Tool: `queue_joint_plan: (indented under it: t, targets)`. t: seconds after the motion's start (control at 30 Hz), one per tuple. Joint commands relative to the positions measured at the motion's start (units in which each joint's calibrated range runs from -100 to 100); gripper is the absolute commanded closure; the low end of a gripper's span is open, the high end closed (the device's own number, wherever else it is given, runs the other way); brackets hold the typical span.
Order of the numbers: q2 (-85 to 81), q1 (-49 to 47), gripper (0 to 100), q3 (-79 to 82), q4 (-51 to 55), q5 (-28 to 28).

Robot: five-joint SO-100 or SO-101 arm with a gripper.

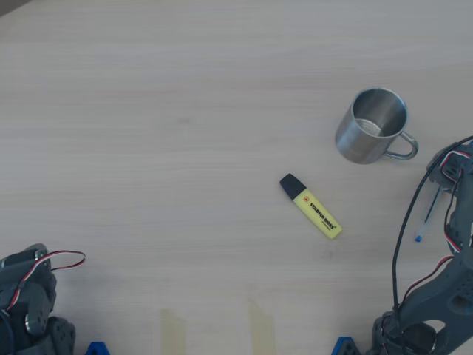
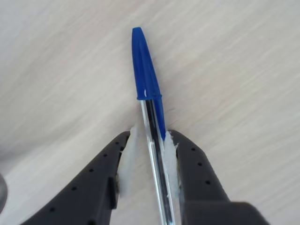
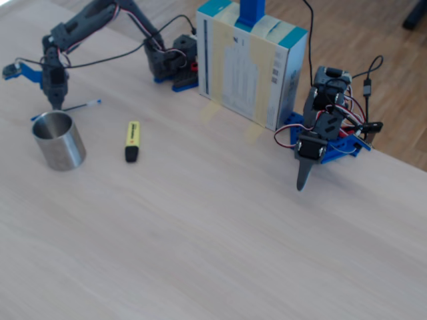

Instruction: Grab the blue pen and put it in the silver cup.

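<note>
Between gripper (image 2: 147,161) fingers: blue pen (image 2: 146,79); table (image 2: 243,70) open.

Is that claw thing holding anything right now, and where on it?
No, the gripper does not hold the blue pen yet: its jaws stand around the clear barrel just below the blue cap.

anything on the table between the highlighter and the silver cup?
No. In the overhead view the stretch of table between the yellow highlighter and the silver cup is bare wood. The fixed view shows the same gap empty.
</note>
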Motion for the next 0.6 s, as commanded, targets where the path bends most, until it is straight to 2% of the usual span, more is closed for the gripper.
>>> queue_joint_plan:
  t: [0.0, 0.2, 0.57]
  targets:
    - [-0.12, -0.16, 89, -0.10, 0.71, 0.23]
    - [-0.20, -0.16, 97, -0.01, 0.71, 0.23]
    - [-0.37, -0.16, 98, -0.01, 0.71, 0.12]
